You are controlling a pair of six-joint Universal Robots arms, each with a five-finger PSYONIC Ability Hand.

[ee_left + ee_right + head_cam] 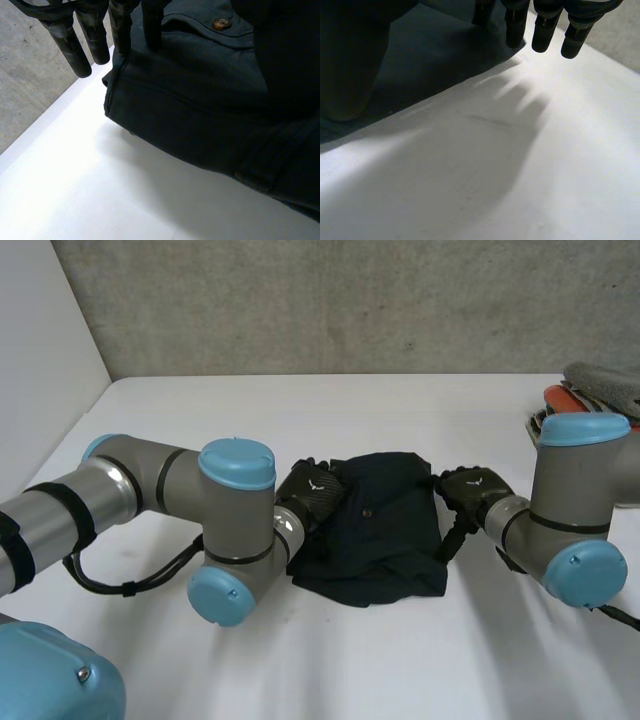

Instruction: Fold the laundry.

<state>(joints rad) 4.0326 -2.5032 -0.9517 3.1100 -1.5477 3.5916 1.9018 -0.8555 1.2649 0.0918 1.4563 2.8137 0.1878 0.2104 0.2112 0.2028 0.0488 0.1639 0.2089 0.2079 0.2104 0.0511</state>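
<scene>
A grey concrete wall (350, 300) runs across the top of the head view behind the white table (300, 410). At the right edge of the frame, a folded grey cloth (605, 385) lies on something orange-red (565, 398), well apart from the work. The left arm (150, 480) crosses the lower left and its big elbow joint stands just left of the near left corner of the dark navy garment (385, 520), which sits at the centre of the frame. The right arm (580, 500) fills the right side. The left hand (312, 495) rests at the garment's left edge. In its wrist view the fingers (75, 45) are straight and unclenched, some touching the cloth's hem and the others hanging just past it. The right hand (475, 490) is at the right edge, its fingers (545, 30) likewise straight, the inner ones over the cloth's border and the rest above bare table. The garment is a bunched, roughly square heap of thick twill with stitched seams and a brown button (220, 23).
</scene>
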